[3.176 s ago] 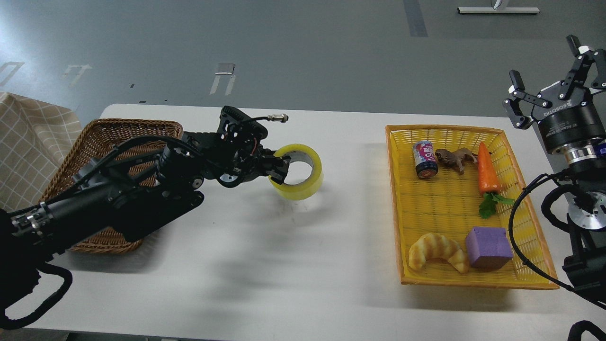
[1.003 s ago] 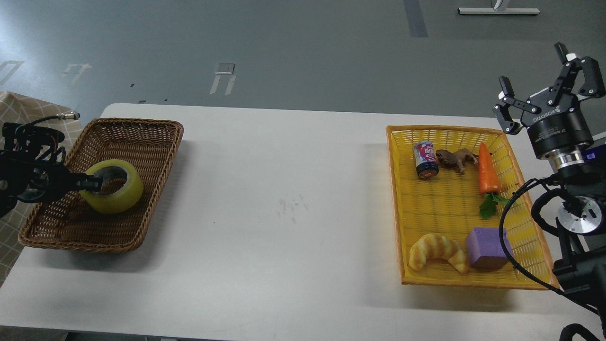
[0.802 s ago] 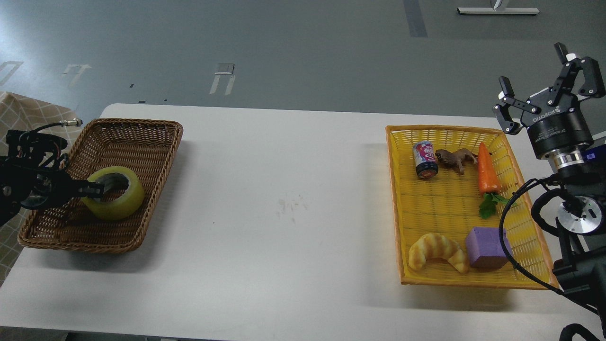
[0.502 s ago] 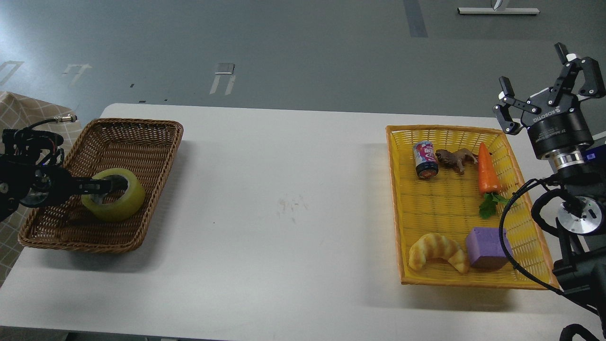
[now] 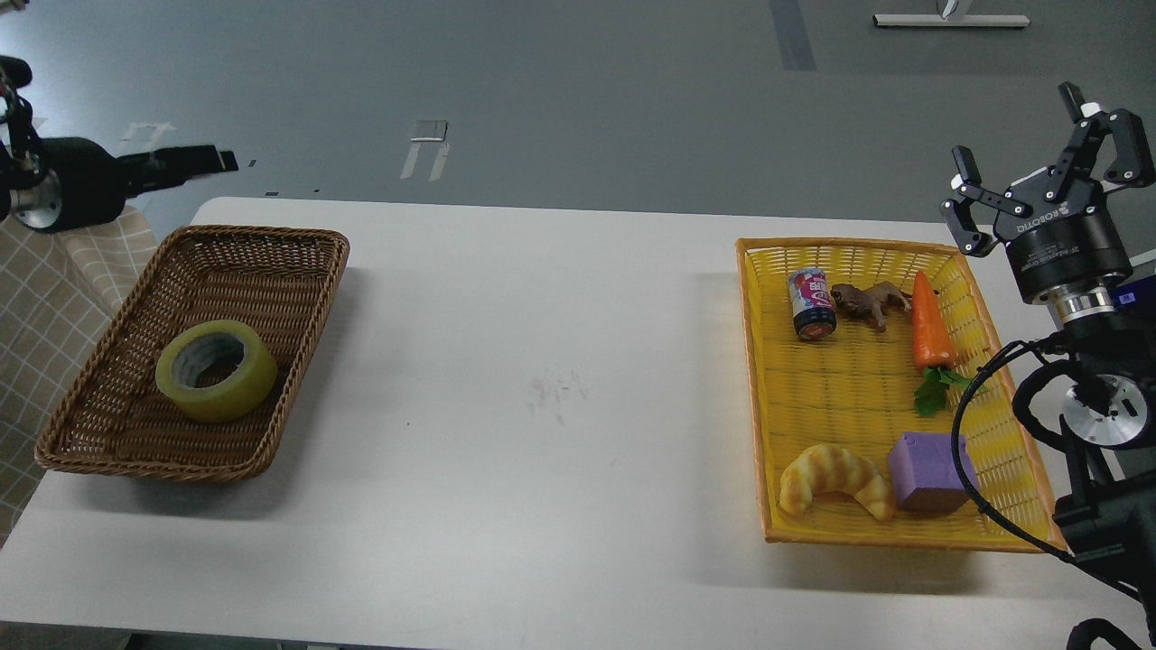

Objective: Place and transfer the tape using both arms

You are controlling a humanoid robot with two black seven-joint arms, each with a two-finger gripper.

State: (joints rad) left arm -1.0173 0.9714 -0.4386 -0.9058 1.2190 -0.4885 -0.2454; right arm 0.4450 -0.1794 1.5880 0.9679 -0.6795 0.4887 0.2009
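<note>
The roll of tape (image 5: 216, 370) lies flat in the brown wicker basket (image 5: 298, 271) on the counter (image 5: 542, 361), hole facing up, nothing touching it. The left end effector (image 5: 203, 162) hangs well above and behind the basket, off the counter's far left corner, seen side-on and dark, so I cannot tell whether its fingers are spread or pressed together. Far across from it, the right end effector (image 5: 1048, 153) is raised beyond the counter's right edge, fingers spread wide and holding nothing. Just below and to its left sits the yellow tray (image 5: 754, 379) with a can (image 5: 811, 304), a toy animal (image 5: 869, 302), a carrot (image 5: 930, 320), a croissant (image 5: 835, 481) and a purple block (image 5: 930, 471).
</note>
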